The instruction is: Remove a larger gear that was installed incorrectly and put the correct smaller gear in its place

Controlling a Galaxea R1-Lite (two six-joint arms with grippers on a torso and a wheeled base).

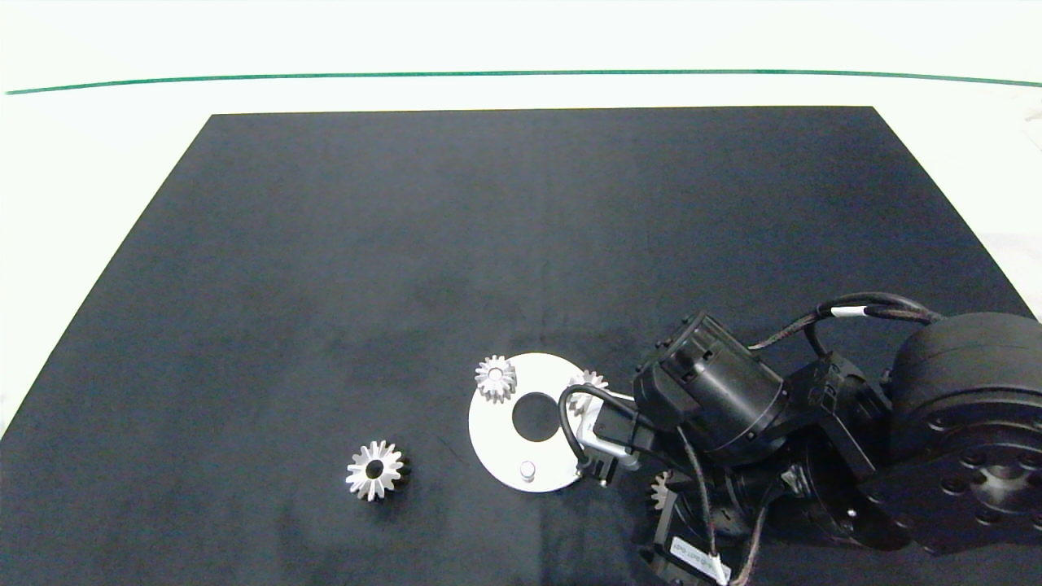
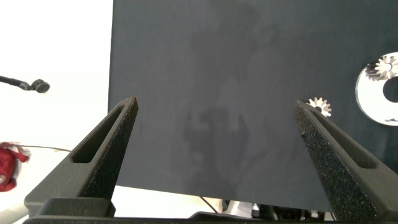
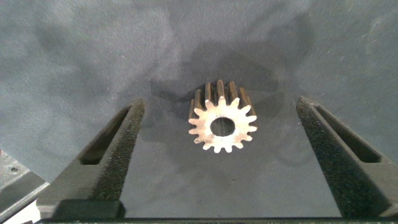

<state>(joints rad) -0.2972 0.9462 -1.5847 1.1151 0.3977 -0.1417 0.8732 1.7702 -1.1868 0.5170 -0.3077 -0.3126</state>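
Closest thing to you is the small gear (image 3: 222,125) sitting right between the right gripper (image 3: 221,158) fingers in the right wrist view, lying on the mat (image 1: 521,244) with its bore facing the camera. Jaws are wide open, one finger on each side, neither touching it yet. In the head view that gear is mostly hidden under the arm at lower right; you only catch a sliver of teeth.

So the step in hand looks like grabbing this replacement. To do it well: come down so the pads land on the toothed sides, keep the gear centred, and close slowly so it doesn't roll or squirt out. It's metal and short, so a shallow pinch will probably slip.

The big gear (image 1: 375,470) is already off, lying on the mat at lower centre-left of the head view, well apart from the disc (image 1: 496,443). The disc has two other small gears, one (image 1: 496,378) on its upper left edge and one (image 1: 588,381) at its right edge, half behind the arm, plus a bare peg (image 1: 527,470) near the bottom. That peg's likely your target.

Left gripper (image 2: 217,134) is parked off by the mat's edge, jaws open and holding nothing.
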